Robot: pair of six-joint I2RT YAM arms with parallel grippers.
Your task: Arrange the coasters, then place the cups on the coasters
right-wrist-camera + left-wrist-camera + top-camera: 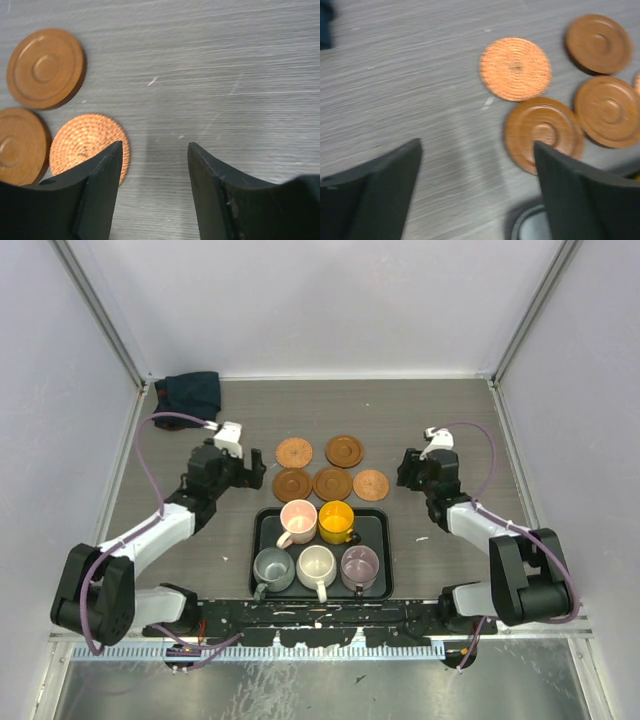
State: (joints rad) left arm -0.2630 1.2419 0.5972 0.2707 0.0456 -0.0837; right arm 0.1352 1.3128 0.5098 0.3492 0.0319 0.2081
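Note:
Five coasters lie together mid-table: a flat woven one (294, 452), a dark rimmed one (344, 450), two more dark ones (293, 484) (332, 483) and a second woven one (371, 484). The pink (298, 519), yellow (336, 521), grey-green (272, 568), cream (317, 565) and mauve (360, 565) cups stand in the black tray (261, 536). My left gripper (255, 475) (477, 145) hovers open and empty just left of the coasters. My right gripper (405, 472) (155, 146) is open over bare table, with the woven coaster (85, 142) beside its left finger.
A dark blue cloth (190, 392) is bunched in the far left corner. Enclosure walls close off the left, right and back of the table. The tray sits just in front of the coasters, between the two arms.

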